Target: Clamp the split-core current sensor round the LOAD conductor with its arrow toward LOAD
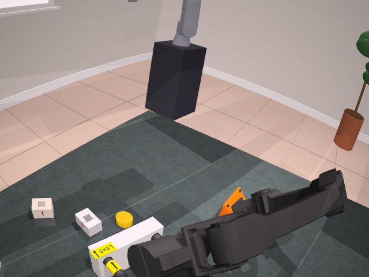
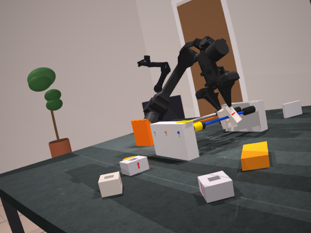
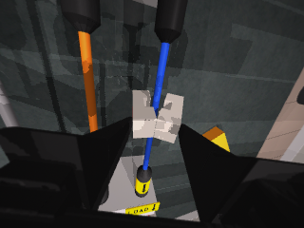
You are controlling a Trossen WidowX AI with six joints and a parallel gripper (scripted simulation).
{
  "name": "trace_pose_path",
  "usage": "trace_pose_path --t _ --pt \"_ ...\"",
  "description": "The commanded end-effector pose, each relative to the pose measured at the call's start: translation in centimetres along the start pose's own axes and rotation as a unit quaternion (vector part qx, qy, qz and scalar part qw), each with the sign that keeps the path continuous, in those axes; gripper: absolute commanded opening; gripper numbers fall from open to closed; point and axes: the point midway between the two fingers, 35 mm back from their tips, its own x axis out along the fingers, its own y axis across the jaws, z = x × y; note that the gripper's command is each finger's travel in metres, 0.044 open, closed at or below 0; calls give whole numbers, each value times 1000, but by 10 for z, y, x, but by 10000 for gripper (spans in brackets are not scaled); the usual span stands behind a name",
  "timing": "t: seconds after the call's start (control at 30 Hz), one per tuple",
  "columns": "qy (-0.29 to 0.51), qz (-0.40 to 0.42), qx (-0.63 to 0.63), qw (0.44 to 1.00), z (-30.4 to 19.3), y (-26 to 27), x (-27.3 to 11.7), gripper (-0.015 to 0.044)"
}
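The pale split-core sensor is held between the fingers of my gripper. Its two halves stand apart in a V, touching or nearly touching at one end. The blue conductor runs between the halves in the wrist view; part of it is hidden by the sensor. Its yellow arrow band is by the LOAD label. The sensor's red arrow points toward the LOAD end. In the top view the arm hides the sensor.
An orange conductor runs beside the blue one, between a near white block and a far white block. Closed sensor-like blocks, a yellow disc, an orange wedge and an orange block stand around.
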Motion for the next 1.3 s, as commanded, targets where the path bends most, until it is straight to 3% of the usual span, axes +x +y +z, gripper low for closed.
trace_pose_path --t 0.0,0.4,1.17,1.27 --pt "0 0 -1 1000 0 0 0 0" --pt "1 8 -1 1000 0 -1 0 0" --pt "0 116 3 993 0 -12 5 0" --pt "-1 103 5 995 0 -11 4 79"
